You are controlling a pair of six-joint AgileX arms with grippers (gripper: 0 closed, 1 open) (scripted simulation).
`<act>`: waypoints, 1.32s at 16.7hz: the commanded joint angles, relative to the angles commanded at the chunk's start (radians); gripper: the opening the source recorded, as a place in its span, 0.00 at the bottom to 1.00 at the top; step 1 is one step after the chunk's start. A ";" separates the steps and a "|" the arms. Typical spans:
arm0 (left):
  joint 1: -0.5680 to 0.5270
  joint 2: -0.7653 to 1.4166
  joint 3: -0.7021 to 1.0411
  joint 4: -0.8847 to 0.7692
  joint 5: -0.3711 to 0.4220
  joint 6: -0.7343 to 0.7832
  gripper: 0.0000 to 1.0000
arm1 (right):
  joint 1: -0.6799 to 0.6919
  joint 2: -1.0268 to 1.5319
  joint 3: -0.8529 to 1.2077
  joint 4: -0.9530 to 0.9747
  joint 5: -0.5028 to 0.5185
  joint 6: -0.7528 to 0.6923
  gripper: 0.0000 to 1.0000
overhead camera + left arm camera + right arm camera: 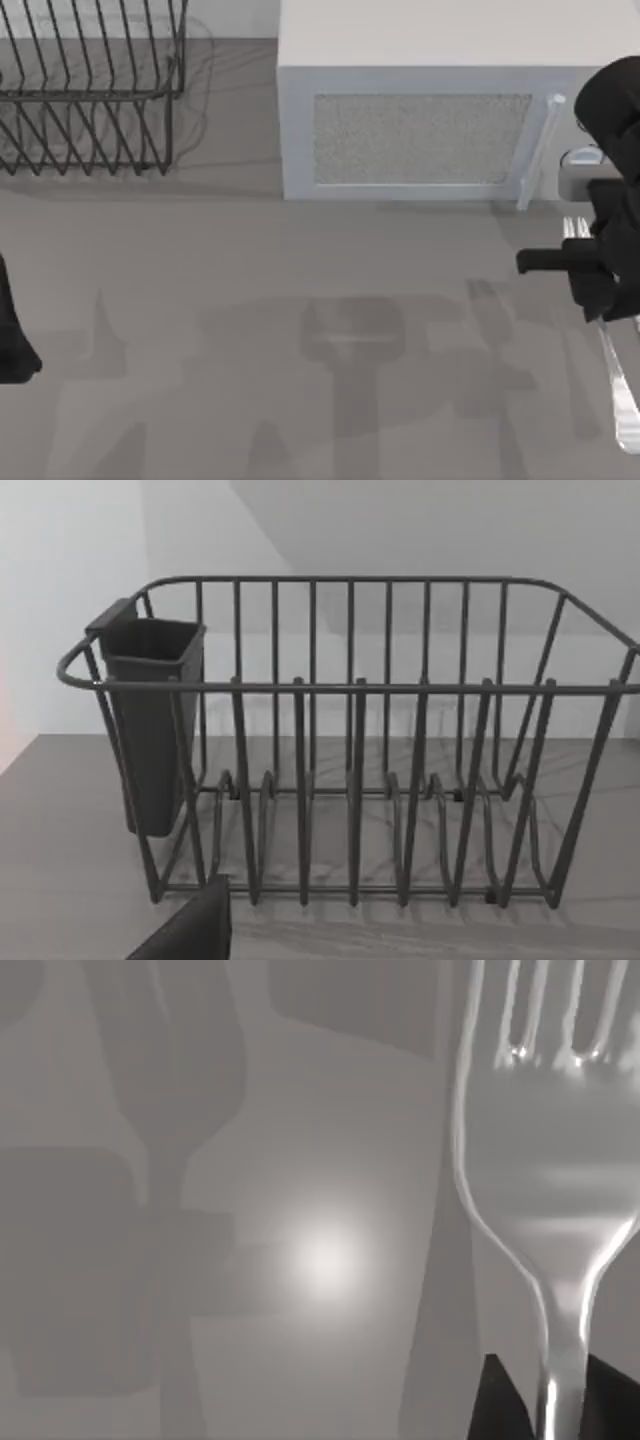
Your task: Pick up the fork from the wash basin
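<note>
The shiny silver fork [620,385] lies lengthwise at the table's right edge, tines toward the microwave. In the right wrist view the fork [550,1190] looms close, held off the grey surface, its shadow well apart from it. My right gripper [598,300] reaches in from the right edge and is shut on the fork's neck; dark fingers [495,1405] sit either side of the handle. The wash basin is out of view. My left gripper [12,345] is parked at the left edge, with a dark fingertip [190,930] in its wrist view.
A white microwave [420,120] stands at the back, just behind the right arm. A dark wire dish rack [90,90] sits at the back left; the left wrist view faces the rack [350,780] and its dark cutlery cup [150,720].
</note>
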State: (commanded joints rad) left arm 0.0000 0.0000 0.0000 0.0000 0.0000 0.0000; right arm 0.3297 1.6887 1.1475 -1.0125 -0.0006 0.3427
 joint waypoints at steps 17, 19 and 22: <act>0.000 0.000 0.000 0.000 0.000 0.000 1.00 | 0.003 0.024 -0.091 0.098 0.001 0.002 0.75; 0.000 0.000 0.000 0.000 0.000 0.000 1.00 | 0.003 0.024 -0.091 0.098 0.001 0.002 0.90; 0.000 0.000 0.000 0.000 0.000 0.000 1.00 | 0.003 0.024 -0.091 0.098 0.001 0.002 1.00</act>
State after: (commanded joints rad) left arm 0.0000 0.0000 0.0000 0.0000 0.0000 0.0000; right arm 0.3327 1.7130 1.0564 -0.9142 0.0002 0.3449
